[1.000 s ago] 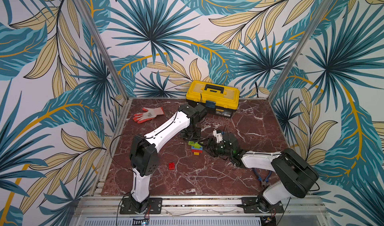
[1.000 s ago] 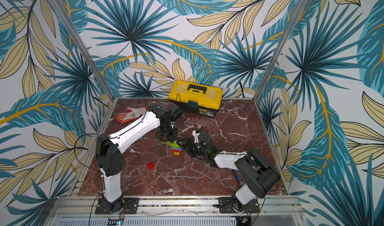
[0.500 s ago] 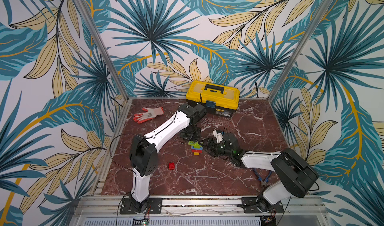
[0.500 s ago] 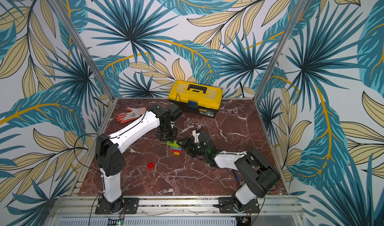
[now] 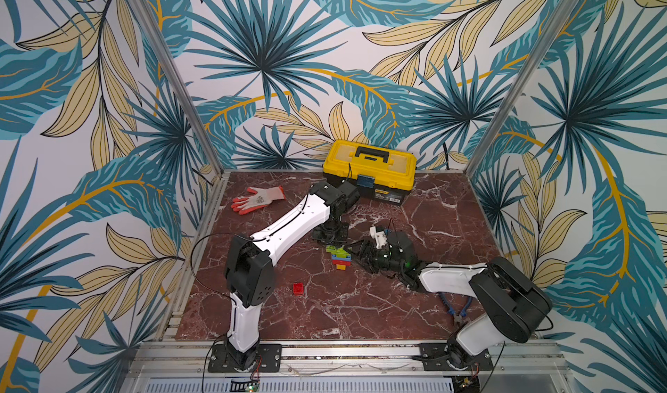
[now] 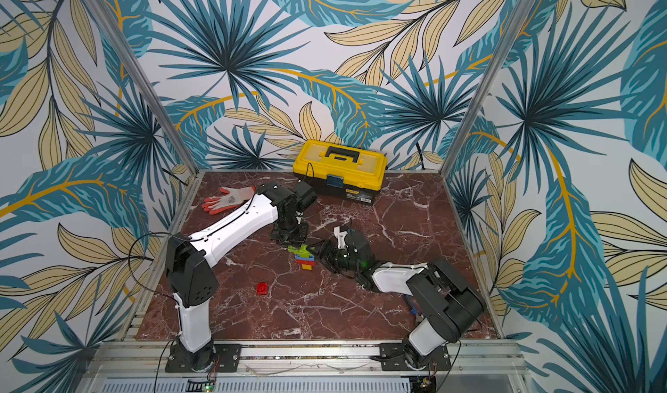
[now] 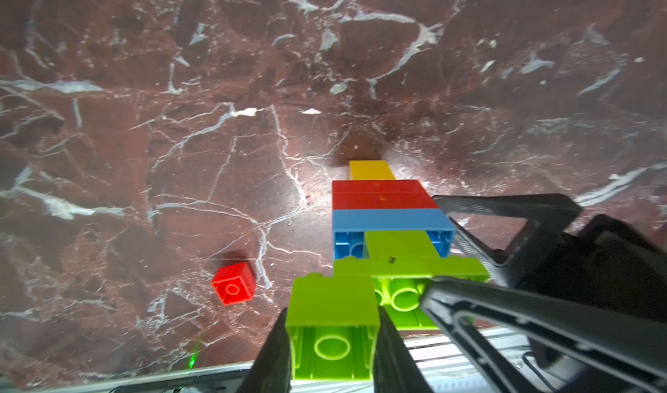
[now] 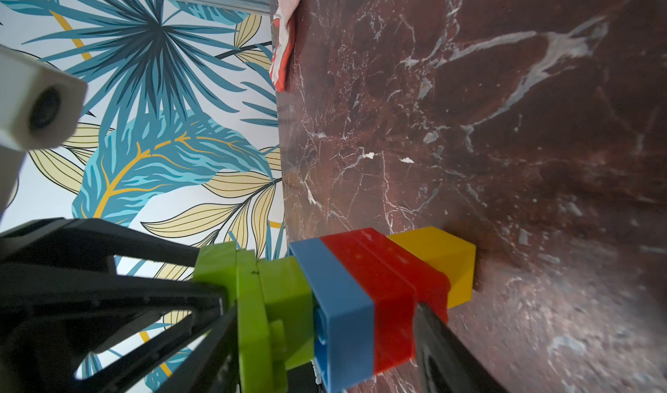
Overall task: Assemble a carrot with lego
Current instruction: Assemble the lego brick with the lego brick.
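On table (image 5: 361,301) — carrot (image 5: 339,259): L gripper (image 7: 332,319) clamps green top, R gripper (image 8: 321,304) holds body.

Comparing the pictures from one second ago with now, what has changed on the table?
Nothing visibly moved. The left pincer stays shut on the lime-green brick at the leaf end of the carrot. The right pincer stays closed on the carrot from the side, and the loose red brick lies where it was.
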You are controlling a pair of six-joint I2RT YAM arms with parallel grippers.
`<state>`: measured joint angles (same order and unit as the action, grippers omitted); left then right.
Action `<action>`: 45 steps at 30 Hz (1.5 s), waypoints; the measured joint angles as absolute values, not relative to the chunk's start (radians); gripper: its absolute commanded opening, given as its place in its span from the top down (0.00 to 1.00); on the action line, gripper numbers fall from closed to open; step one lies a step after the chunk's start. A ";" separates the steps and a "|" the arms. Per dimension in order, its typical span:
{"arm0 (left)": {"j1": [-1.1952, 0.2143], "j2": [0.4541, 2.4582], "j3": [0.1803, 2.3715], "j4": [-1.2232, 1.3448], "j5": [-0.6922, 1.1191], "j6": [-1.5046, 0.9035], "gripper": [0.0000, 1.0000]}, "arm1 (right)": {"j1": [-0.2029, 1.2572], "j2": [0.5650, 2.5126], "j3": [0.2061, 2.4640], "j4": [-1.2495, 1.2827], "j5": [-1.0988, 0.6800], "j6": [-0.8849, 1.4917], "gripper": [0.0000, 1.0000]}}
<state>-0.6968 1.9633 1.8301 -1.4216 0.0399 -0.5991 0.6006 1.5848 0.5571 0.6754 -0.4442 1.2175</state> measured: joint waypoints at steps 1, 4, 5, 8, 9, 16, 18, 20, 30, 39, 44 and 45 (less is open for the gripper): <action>-0.698 1.963 1.829 -1.421 0.037 -0.599 0.99 | 0.601 1.586 0.557 0.679 -0.445 1.219 0.29; -0.704 1.963 1.828 -1.421 0.023 -0.600 0.96 | 0.600 1.588 0.557 0.680 -0.447 1.219 0.29; -0.706 1.963 1.828 -1.421 0.019 -0.599 0.94 | 0.600 1.588 0.557 0.680 -0.447 1.219 0.29; -0.708 1.963 1.831 -1.422 0.013 -0.599 0.85 | 0.600 1.588 0.557 0.680 -0.449 1.219 0.29; -0.709 1.964 1.834 -1.422 0.010 -0.599 0.85 | 0.600 1.588 0.557 0.680 -0.450 1.219 0.29; -0.714 1.976 1.861 -1.446 0.003 -0.598 0.86 | 0.598 1.588 0.557 0.679 -0.455 1.220 0.27; -0.715 1.980 1.865 -1.451 0.001 -0.598 0.86 | 0.598 1.588 0.557 0.679 -0.457 1.220 0.26; -0.718 1.982 1.869 -1.456 -0.004 -0.598 0.86 | 0.598 1.588 0.558 0.675 -0.461 1.222 0.24; -0.738 1.992 1.890 -1.462 -0.020 -0.595 0.85 | 0.596 1.583 0.565 0.645 -0.476 1.219 0.23; -0.738 1.988 1.885 -1.459 -0.023 -0.595 0.73 | 0.588 1.591 0.567 0.646 -0.495 1.211 0.25; -0.738 1.979 1.881 -1.455 -0.028 -0.595 0.64 | 0.588 1.594 0.570 0.649 -0.501 1.211 0.26; -0.738 1.976 1.881 -1.454 -0.030 -0.595 0.63 | 0.588 1.596 0.571 0.649 -0.502 1.210 0.26</action>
